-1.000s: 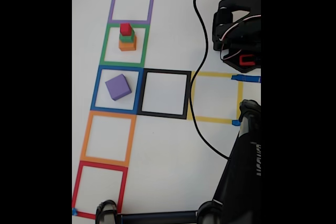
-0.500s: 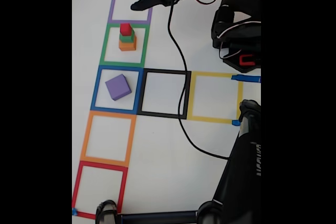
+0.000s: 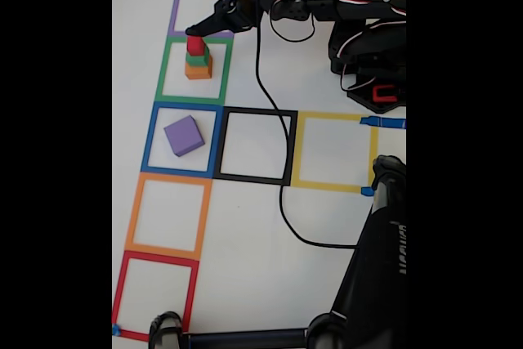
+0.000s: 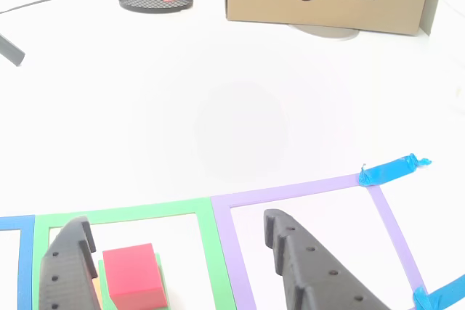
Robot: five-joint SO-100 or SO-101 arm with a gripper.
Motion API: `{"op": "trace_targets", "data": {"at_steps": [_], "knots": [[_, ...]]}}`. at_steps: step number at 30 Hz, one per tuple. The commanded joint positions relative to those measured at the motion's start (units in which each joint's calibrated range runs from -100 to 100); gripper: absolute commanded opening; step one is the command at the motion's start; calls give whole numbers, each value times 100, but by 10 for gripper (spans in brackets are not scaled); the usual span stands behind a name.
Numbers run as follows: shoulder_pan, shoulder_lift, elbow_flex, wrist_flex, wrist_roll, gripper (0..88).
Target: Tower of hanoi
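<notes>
I'm swinging in from over the purple tape square, my gripper (image 3: 204, 12) spread wide and empty now, purple cube (image 3: 183, 136) sitting well off below in blue, orange cube (image 3: 198, 69) and green cube (image 3: 198, 58) underneath, red cube (image 4: 132, 276) between my fingers, looks like my next grab.

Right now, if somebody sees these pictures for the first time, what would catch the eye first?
Probably the little stack in the green square in the fixed view: red cube on green cube on orange cube, with the open gripper reaching at its top. Next, the purple cube alone in the blue square.
</notes>
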Motion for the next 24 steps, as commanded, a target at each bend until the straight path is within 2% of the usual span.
{"op": "trace_targets", "data": {"at_steps": [1,6,18,24], "knots": [[-318,783,-41,-1098,18,273],[-644,1623,-41,-2045,18,275],[-327,2261,441,-2896,18,277],[-452,2414,486,-3025,18,274]]}}
